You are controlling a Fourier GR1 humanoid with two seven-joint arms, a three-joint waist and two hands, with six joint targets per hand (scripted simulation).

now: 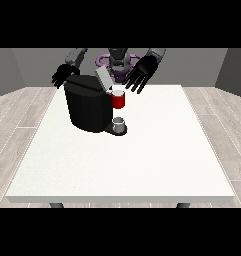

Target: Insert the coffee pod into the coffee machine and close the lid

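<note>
Item: black coffee machine (87,107), standing on the white tabletop (142,160) toward its far-left part. Grey lid (103,78) tilted up and open at the machine's top. Red section (119,101) at the machine's front, white-topped; whether that top is the coffee pod cannot be told. Small grey cup (119,122) on the base plate, at 6 o'clock from the red section.

Robot hand at the view's right (142,72): fingers spread and straight, holding nothing, hovering at 1 o'clock from the red section, near but apart.

Robot hand at the view's left (63,75): fingers splayed, empty, at 11 o'clock from the machine, just behind its top edge.

Risk, judged: the spread hand may knock the raised lid sideways or nudge the machine when pressing down, leaving the lid half shut.
</note>
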